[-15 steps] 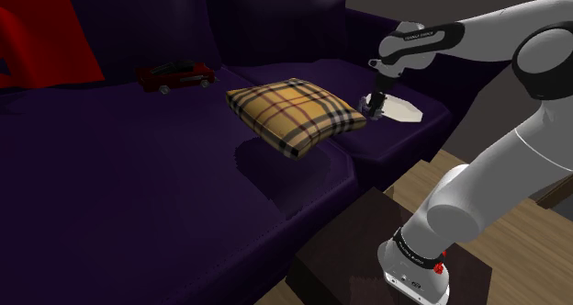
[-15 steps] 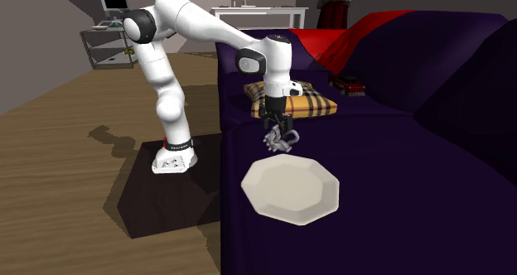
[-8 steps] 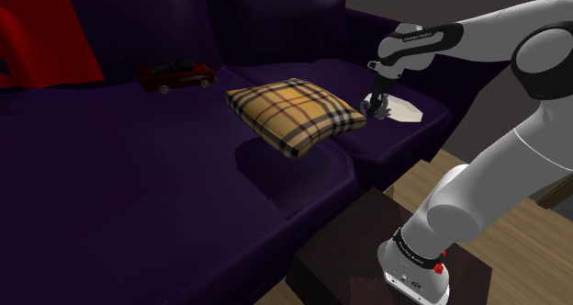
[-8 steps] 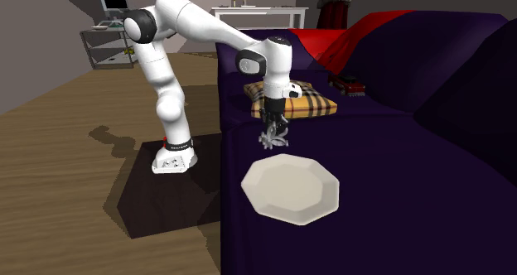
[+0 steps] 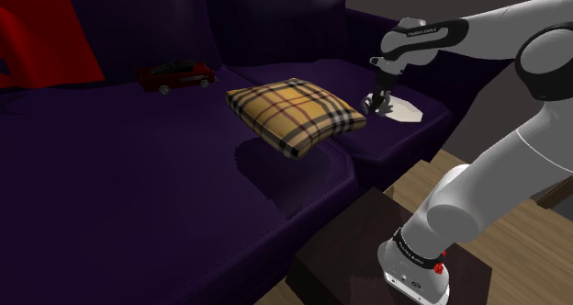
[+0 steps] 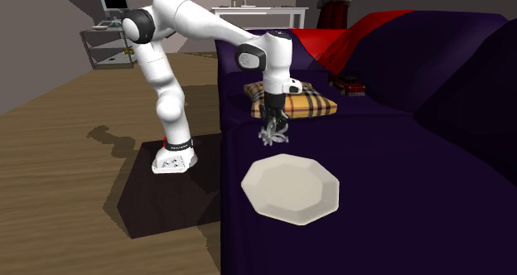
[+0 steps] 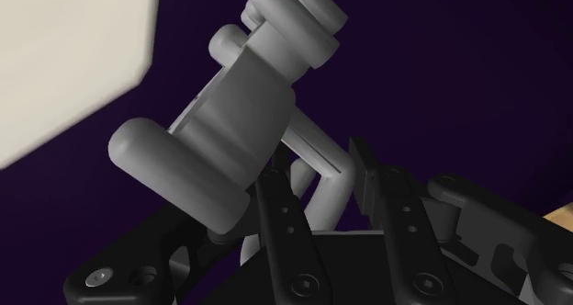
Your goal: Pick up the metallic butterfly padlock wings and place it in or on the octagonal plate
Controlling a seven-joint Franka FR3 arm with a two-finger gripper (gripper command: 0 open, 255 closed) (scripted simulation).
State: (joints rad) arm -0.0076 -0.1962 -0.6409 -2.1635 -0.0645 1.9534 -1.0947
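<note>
Raised slightly since the earlier frame, the hand [image 6: 273, 127] is pinched on the grey butterfly padlock [image 6: 274, 137], held above the sofa [image 6: 398, 190] beside the octagonal plate [image 6: 290, 189]. A carry over the plate is judged needed before release.

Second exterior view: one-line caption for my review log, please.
Gripper holds a grey butterfly-shaped padlock in the air above the purple sofa, just short of the white octagonal plate.
</note>
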